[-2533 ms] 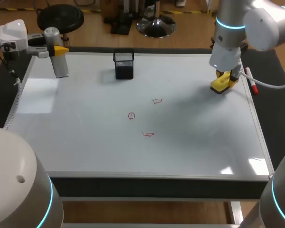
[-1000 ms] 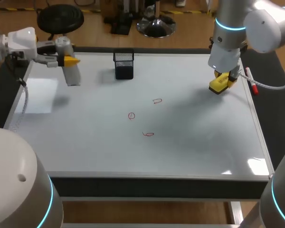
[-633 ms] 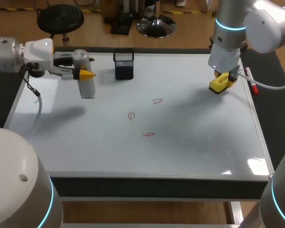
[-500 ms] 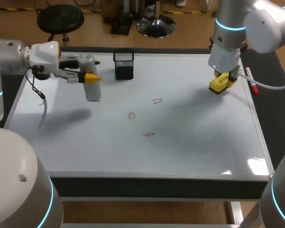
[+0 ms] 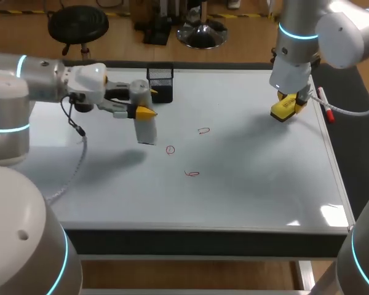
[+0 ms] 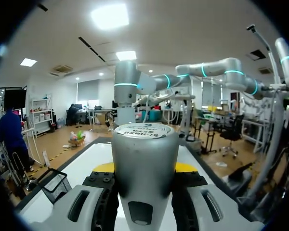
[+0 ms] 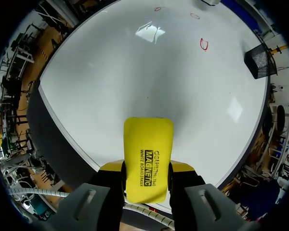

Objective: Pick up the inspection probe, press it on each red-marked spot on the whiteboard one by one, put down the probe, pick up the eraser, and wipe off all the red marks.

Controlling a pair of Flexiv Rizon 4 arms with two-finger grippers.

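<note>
The left gripper (image 5: 141, 110) is clamping the inspection probe (image 5: 146, 130) and has been carrying it from the far-left corner out over the whiteboard (image 5: 264, 178) — it is now hanging just beside the red marks (image 5: 170, 149). The right gripper (image 5: 289, 106) is gripping the eraser (image 5: 281, 110) — unmoved, near a red marker (image 5: 325, 107). A mesh holder (image 5: 160, 84) is standing behind the probe.

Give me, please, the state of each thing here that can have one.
inspection probe: gripped, roughly upright, not on a mark.
left pincer: shut on the inspection probe.
eraser: gripped, held over the whiteboard.
right pincer: shut on the eraser.
red marks: three, all unwiped.
mesh holder: upright.
</note>
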